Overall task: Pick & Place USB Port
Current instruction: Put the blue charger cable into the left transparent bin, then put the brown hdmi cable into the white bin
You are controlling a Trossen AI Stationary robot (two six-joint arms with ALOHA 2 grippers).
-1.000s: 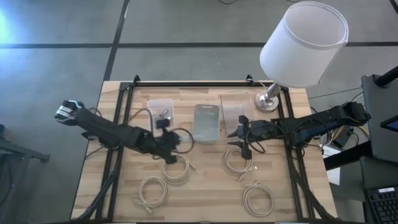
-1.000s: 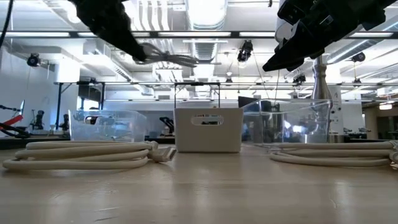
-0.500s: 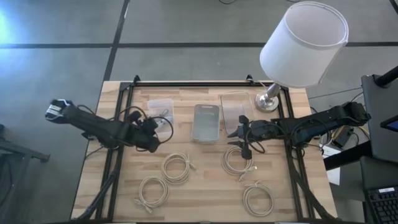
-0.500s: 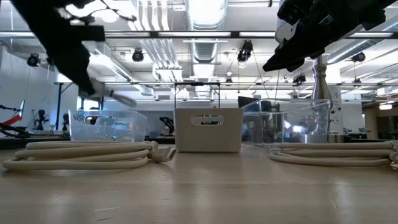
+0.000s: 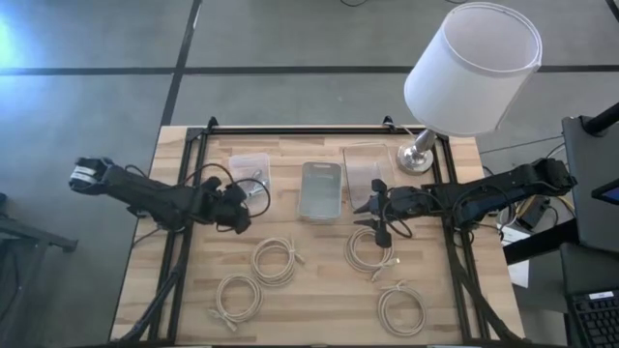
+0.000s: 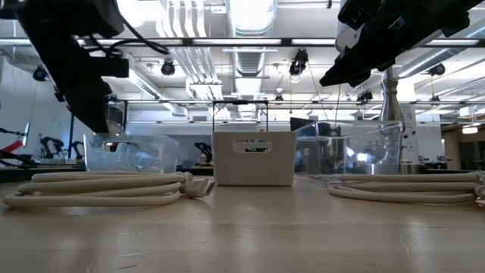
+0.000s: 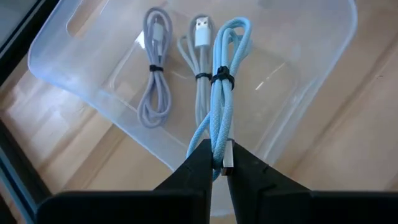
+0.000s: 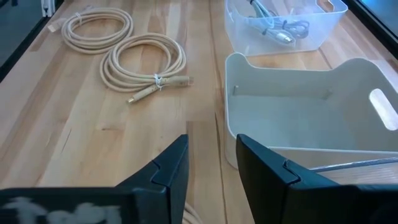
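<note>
My left gripper is shut on a light-blue USB cable, bundled with a black tie. It is held over the near rim of a clear bin. Two grey tied USB cables lie on that bin's floor. My right gripper is open and waits above the table's right half, over a cream cable coil, touching nothing. My left gripper pinches the blue cable bundle at its near looped end, beside a metal USB plug, between its two fingers. The fingers lie along the bundle, which stretches away from them over the bin. Whether its far end touches the bin's floor I cannot tell.
A white bin stands mid-table, with another clear bin and a lamp's base to its right. Several cream cable coils lie on the near half. A black frame rail runs along the left side.
My left gripper, holding the blue cable, has moved from above the table's middle toward the left and the far edge, and down to the clear bin. The cable has come along, lifted clear of the table. The right arm has kept still.
</note>
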